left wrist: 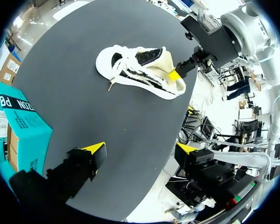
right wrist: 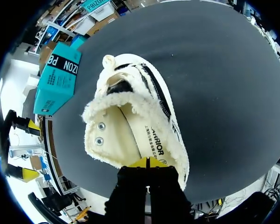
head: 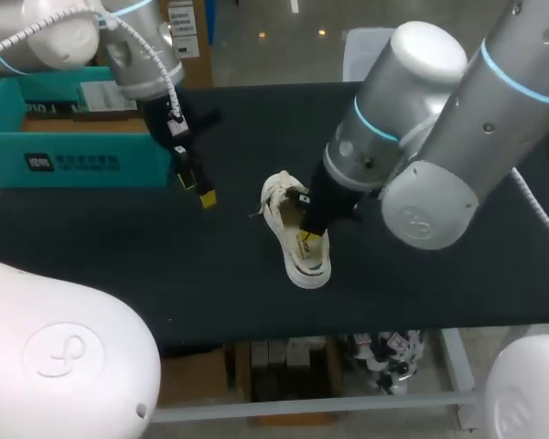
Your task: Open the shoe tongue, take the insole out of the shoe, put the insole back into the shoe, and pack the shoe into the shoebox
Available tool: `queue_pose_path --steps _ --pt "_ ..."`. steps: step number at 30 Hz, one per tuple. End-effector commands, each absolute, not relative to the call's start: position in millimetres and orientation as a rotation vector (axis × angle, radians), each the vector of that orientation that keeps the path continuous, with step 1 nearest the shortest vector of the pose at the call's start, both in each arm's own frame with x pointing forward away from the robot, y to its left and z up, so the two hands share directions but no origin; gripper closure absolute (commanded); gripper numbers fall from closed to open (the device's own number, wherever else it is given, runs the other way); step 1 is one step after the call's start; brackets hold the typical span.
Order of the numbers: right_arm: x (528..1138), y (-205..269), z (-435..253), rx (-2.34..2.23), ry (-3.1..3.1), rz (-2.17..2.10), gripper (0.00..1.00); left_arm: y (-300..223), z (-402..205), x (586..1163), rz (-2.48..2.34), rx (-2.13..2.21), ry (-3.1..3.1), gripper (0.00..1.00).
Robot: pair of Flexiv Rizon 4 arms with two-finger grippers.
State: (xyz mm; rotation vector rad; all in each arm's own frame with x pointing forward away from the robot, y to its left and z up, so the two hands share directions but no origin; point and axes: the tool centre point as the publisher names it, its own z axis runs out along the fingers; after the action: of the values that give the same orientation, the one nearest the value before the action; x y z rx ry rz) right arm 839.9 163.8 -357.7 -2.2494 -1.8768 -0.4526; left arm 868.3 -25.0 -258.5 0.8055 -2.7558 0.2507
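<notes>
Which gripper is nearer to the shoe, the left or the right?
Right. The right gripper is at the heel end of the shoe, against its rim; the left gripper hangs apart over bare table, between shoe and shoebox.

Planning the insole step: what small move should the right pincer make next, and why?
Probably lift the right pincer slightly: its tips are shut at the heel edge of the shoe, the insole lies flat inside, and the left pincer hangs open.
</notes>
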Motion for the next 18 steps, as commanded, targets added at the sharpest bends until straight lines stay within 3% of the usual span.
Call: queue_pose_path --steps 1,10,18 --pt "840.2 133.7 -327.2 -2.207 -1.836 -0.421 1.00 -31.8 -254.2 867.6 0.220 0.800 -2.766 0.00" --pt "858.9 91.9 -315.6 -2.154 -1.922 -0.391 1.00 -55.6 -263.4 853.7 0.214 0.776 -2.797 0.00" --pt "879.8 64.7 -308.5 -2.042 -2.138 -0.360 1.00 -101.2 -282.2 844.8 0.150 1.008 -2.804 0.00"
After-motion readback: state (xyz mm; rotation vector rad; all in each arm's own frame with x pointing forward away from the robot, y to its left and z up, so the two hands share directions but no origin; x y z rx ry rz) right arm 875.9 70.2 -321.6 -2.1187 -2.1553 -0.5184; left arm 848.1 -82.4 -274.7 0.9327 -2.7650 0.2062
